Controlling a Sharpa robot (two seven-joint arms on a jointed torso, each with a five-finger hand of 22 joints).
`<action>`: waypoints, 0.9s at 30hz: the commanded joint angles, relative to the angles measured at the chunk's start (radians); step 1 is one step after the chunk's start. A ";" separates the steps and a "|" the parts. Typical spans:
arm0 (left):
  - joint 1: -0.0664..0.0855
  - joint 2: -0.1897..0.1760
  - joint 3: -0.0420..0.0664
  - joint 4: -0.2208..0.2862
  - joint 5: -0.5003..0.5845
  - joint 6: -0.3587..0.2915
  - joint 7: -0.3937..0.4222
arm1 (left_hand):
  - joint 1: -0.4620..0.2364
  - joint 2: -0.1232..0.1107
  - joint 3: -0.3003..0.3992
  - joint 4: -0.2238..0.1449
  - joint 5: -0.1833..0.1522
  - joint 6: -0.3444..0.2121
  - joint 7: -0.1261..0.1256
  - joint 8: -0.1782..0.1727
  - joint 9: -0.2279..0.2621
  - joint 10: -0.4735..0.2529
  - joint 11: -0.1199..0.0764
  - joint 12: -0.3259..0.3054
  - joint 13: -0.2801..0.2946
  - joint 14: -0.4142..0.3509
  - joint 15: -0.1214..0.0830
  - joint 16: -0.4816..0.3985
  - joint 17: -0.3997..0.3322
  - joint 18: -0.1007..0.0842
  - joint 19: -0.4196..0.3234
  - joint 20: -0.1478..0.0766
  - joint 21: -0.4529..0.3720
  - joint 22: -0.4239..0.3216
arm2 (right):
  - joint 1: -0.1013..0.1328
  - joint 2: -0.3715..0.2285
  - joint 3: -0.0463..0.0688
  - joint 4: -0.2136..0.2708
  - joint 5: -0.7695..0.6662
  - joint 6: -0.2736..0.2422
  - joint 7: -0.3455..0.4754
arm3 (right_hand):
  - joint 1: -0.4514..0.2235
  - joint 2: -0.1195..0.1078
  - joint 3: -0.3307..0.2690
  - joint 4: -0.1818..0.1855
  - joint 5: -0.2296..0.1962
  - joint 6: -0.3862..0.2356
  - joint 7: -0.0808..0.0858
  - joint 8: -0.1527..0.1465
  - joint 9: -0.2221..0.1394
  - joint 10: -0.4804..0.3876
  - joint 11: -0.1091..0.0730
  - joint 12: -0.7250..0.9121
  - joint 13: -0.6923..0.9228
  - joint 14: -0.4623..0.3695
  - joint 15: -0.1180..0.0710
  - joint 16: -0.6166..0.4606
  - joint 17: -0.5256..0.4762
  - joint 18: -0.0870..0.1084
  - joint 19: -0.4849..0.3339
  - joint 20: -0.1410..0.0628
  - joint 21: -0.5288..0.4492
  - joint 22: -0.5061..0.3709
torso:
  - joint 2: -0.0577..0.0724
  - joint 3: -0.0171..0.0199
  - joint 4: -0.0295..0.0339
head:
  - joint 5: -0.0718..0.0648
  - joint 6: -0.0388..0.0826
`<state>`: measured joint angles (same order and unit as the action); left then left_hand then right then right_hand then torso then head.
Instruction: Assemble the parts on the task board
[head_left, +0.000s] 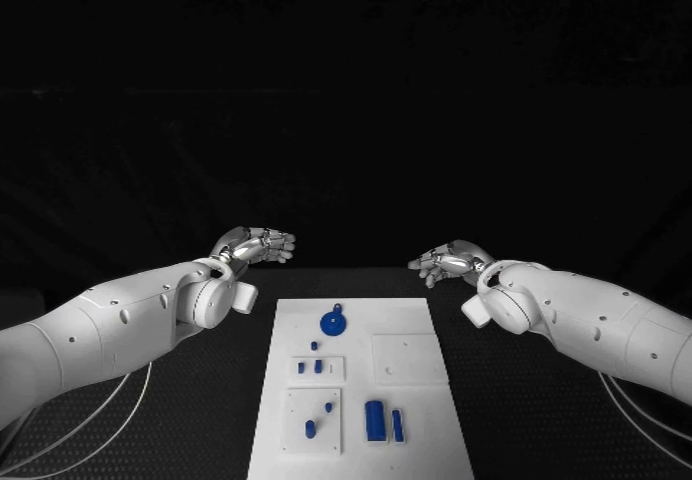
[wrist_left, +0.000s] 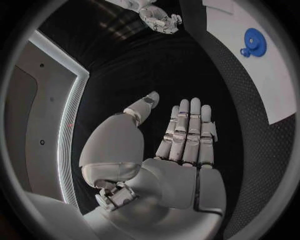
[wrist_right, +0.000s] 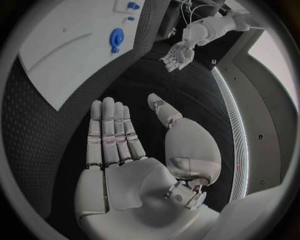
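The white task board (head_left: 411, 320) lies lengthwise in the middle of the black table. A round blue part with a small loop (head_left: 332, 321) lies near its far end, also seen as the blue disc (wrist_left: 254, 43) and the blue disc (wrist_right: 116, 37). Small blue pegs (head_left: 316, 365) stand in a raised block, and two blue cylinders (head_left: 382, 420) lie near the front. My left hand (head_left: 255, 245) hovers beyond the board's far left corner, holding nothing. My right hand (head_left: 449, 262) hovers off the far right corner, also holding nothing. Both palms (wrist_left: 184, 140) (wrist_right: 115, 137) show flat, straight fingers.
A plain white square block (head_left: 408, 357) sits on the board's right half. Cables (head_left: 87, 425) trail along the table under my left arm. Dark table surface (head_left: 562, 440) stretches on both sides of the board.
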<state>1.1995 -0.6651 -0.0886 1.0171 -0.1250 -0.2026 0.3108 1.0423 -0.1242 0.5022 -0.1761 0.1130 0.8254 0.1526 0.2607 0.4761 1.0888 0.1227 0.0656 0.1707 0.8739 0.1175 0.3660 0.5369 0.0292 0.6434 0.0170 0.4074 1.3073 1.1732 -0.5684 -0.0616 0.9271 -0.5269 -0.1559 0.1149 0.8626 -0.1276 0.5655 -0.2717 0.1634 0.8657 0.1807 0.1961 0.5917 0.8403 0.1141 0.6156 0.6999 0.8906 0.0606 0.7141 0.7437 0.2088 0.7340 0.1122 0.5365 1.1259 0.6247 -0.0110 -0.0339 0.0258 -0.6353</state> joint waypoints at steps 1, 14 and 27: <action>0.002 0.013 0.002 -0.034 0.094 0.027 0.058 | -0.002 0.009 -0.003 -0.006 -0.006 -0.033 -0.009 -0.014 -0.007 -0.045 -0.002 -0.002 -0.021 -0.043 0.007 -0.033 -0.012 -0.023 -0.031 0.008 -0.025 0.011 | -0.009 0.011 0.012 -0.066 0.144 0.018 0.125 | -0.003 0.017 0.001 -0.011 0.012 -0.032 -0.003 -0.011 -0.010 -0.043 0.038 -0.120 -0.118 -0.073 0.054 -0.114 -0.074 -0.042 -0.082 0.030 -0.079 -0.046 | -0.018 0.0068 0.0021 | 0.007 0.027; -0.011 0.011 0.008 -0.011 0.068 -0.036 0.039 | -1.042 0.124 -0.502 0.176 -0.113 -0.825 -0.153 -0.261 -0.476 -1.089 -0.123 -0.066 -0.171 -0.874 -0.118 -0.366 -0.537 -0.029 -0.643 -0.017 -0.407 -0.577 | -0.025 0.000 0.045 -0.033 0.124 -0.041 0.099 | -0.863 0.128 -0.566 0.272 -0.163 -0.866 -0.181 -0.196 -0.592 -0.840 -0.114 -0.616 -0.700 -0.891 -0.061 -0.714 -0.744 -0.209 -0.734 -0.112 -0.536 -1.126 | -0.043 0.0087 0.0148 | -0.005 0.035; -0.100 -0.070 0.060 0.350 0.105 -0.376 0.148 | -1.042 0.124 -0.502 0.176 -0.113 -0.825 -0.153 -0.261 -0.476 -1.089 -0.123 -0.066 -0.171 -0.874 -0.118 -0.366 -0.537 -0.029 -0.643 -0.017 -0.407 -1.307 | -0.078 -0.113 0.054 0.330 0.340 -0.348 0.263 | -0.863 0.128 -0.566 0.272 -0.163 -0.866 -0.181 -0.196 -0.592 -0.840 -0.114 -0.616 -0.700 -0.891 -0.061 -0.714 -0.744 -0.209 -0.734 -0.112 -0.536 -1.126 | -0.081 0.0110 0.0339 | -0.026 0.035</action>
<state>1.1026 -0.7321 -0.0307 1.3461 -0.0409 -0.4269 0.3886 0.0490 -0.0036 0.0211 -0.0039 0.0085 0.0296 0.0033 0.0141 0.0168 0.0415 0.0044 0.0068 0.0050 0.0296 0.0028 0.0122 0.0190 0.0155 0.0232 0.0016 0.0144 0.1321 1.0987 -0.6778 -0.0085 1.2375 -0.2836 -0.3696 0.2867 0.0324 -0.0025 0.0203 -0.0085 0.0109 0.0302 0.0035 0.0100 0.0185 0.0310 0.0045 0.0113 0.0105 0.0300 0.0034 0.0161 0.0175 0.0139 0.0241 0.0062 0.0133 0.0385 0.5483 -0.0002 -0.0019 0.0005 -0.6003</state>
